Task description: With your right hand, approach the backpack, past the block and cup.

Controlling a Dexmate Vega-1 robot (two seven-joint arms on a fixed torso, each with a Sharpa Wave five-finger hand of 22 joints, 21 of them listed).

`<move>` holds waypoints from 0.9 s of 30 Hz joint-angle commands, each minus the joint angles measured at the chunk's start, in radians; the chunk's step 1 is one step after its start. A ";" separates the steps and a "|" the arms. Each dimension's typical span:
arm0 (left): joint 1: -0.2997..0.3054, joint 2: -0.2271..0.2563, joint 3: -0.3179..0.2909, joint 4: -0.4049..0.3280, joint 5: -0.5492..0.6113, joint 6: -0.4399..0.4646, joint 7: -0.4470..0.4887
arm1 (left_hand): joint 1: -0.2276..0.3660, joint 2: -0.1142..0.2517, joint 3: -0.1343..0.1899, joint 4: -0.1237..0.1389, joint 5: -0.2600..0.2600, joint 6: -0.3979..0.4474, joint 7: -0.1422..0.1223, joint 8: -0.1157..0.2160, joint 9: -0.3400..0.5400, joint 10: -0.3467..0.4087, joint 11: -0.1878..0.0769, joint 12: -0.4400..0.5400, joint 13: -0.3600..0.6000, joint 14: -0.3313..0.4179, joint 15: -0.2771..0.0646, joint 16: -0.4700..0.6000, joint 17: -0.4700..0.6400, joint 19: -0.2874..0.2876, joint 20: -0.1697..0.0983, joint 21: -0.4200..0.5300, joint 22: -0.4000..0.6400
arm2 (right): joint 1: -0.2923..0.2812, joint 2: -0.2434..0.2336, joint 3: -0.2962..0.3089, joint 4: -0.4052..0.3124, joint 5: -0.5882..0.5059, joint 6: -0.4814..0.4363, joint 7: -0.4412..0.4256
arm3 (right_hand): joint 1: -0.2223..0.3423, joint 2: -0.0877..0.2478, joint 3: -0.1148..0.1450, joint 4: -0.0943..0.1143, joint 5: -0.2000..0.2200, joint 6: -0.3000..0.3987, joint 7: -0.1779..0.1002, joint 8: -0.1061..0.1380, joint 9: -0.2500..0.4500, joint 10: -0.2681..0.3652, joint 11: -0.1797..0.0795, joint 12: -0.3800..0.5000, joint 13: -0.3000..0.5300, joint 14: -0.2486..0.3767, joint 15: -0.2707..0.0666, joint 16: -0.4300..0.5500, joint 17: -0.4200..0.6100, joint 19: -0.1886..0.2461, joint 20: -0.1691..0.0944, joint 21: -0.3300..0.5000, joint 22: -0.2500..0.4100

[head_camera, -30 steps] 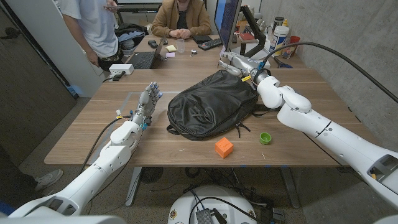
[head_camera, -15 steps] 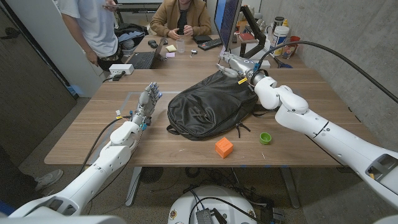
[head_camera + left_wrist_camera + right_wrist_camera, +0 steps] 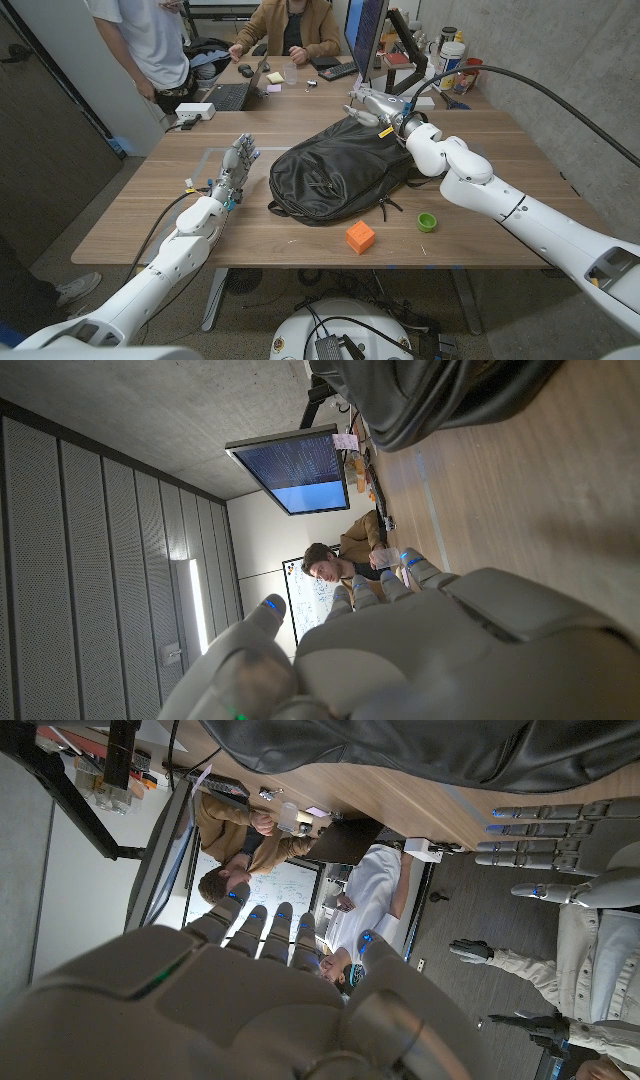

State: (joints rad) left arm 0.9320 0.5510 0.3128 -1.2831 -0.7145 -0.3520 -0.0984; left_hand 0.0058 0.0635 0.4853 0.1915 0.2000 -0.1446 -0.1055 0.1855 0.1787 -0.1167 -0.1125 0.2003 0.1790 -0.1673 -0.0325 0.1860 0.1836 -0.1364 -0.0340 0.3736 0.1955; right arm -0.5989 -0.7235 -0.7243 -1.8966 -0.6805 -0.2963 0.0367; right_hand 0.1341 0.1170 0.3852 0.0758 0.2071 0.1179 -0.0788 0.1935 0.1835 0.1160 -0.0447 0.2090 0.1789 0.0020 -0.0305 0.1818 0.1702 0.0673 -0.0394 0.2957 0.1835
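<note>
Right hand (image 3: 372, 105) hovered over the far end of the backpack (image 3: 340, 166), mid-counter; fingers spread, grasping nothing. Left hand (image 3: 236, 160) stood released near the left edge. Block (image 3: 360, 236) and cup (image 3: 427, 221) sat near the front edge. Risk: descending fingers could snag the fabric and drag the backpack.

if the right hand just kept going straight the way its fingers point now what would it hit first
Probably nothing soon. The right hand hovers at the far top corner of the black backpack, fingers pointing left over its edge, so the way looks free; height above the fabric is unclear.
</note>
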 commanded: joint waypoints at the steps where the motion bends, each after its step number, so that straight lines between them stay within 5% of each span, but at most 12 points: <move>1: 0.012 0.004 -0.004 -0.010 -0.003 -0.002 0.006 | 0.005 0.113 -0.003 0.001 0.004 0.008 0.002 0.007 0.004 0.008 -0.004 0.001 0.004 -0.002 -0.057 0.002 0.003 0.003 -0.058 0.007 0.003 | 0.007 0.008 -0.004 0.013 -0.022 0.014 0.015 | 0.002 0.010 -0.003 -0.001 -0.004 0.003 -0.007 -0.002 0.005 0.000 -0.002 0.002 0.006 0.006 -0.043 0.000 0.002 0.006 -0.080 -0.003 0.004; 27: 0.029 0.011 -0.010 -0.022 -0.005 0.001 0.015 | 0.006 0.113 -0.003 0.001 0.004 0.009 0.001 0.005 0.005 0.008 -0.005 0.000 0.004 -0.003 -0.056 0.001 0.003 0.001 -0.057 0.007 0.002 | 0.016 0.023 -0.023 0.043 -0.037 0.016 0.038 | 0.001 0.010 -0.015 0.001 -0.007 -0.001 -0.005 -0.002 0.006 -0.001 0.001 0.001 0.006 0.007 -0.040 0.001 0.003 0.009 -0.077 -0.007 0.004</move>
State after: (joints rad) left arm 0.9535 0.5583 0.3055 -1.2996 -0.7179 -0.3541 -0.0879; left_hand 0.0058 0.0635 0.4854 0.1915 0.1998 -0.1391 -0.1110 0.1855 0.1787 -0.1167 -0.1124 0.2003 0.1791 -0.1673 -0.0325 0.1859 0.1836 -0.1365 -0.0340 0.3736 0.1955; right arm -0.5844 -0.7031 -0.7418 -1.8611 -0.7120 -0.2854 0.0679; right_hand 0.1340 0.1170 0.3737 0.0787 0.2033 0.1179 -0.0787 0.1935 0.1835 0.1160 -0.0447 0.2090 0.1836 0.0020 -0.0305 0.1818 0.1701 0.0671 -0.0394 0.2920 0.1835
